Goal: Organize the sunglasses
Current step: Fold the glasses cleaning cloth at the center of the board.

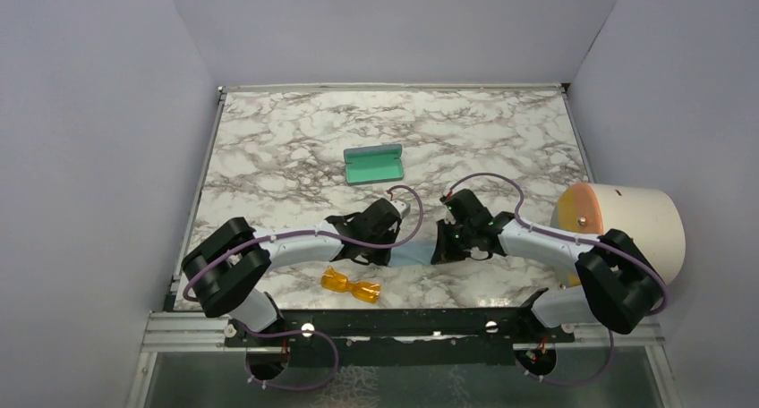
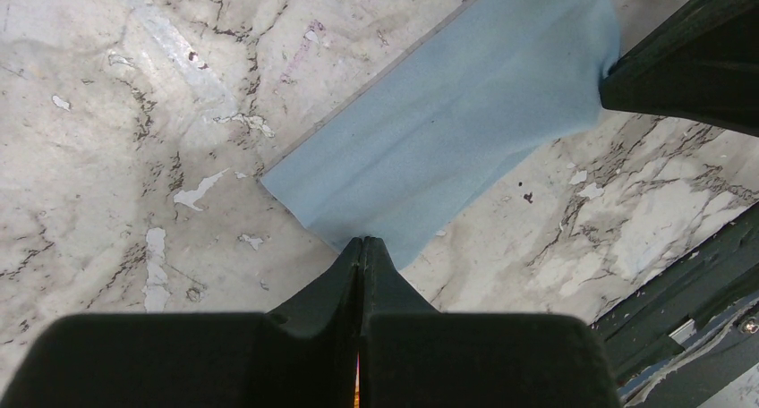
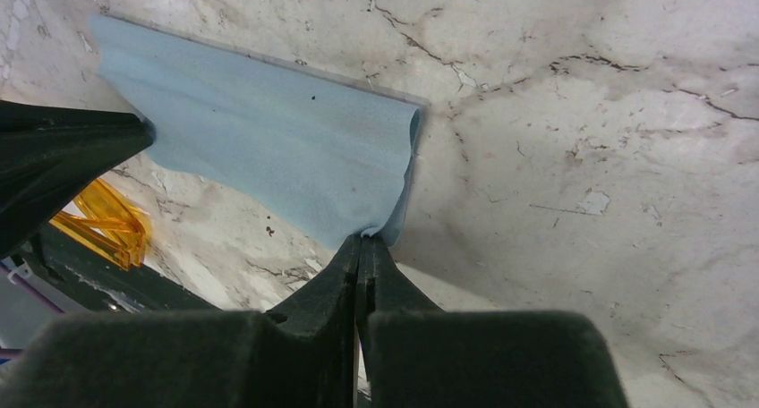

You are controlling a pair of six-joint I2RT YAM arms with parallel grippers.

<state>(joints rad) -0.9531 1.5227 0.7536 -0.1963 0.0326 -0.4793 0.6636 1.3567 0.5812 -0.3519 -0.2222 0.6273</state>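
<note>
Left fingers [image 2: 336,287] are clenched on one corner of the cloth [image 2: 447,131], and the right fingers [image 3: 389,287] on the opposite corner. A two-point hold, judged to keep the cloth spread for folding or repositioning on the table [image 1: 268,140]. The sunglasses [image 1: 351,285] lie folded just near of the cloth, ungrasped. The open case [image 1: 374,165] sits well beyond the cloth, with nothing seen inside.

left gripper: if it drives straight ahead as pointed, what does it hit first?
Left gripper meets the blue cloth it pinches, then probably marble table. The right gripper, on another corner, looks off that line.
</note>
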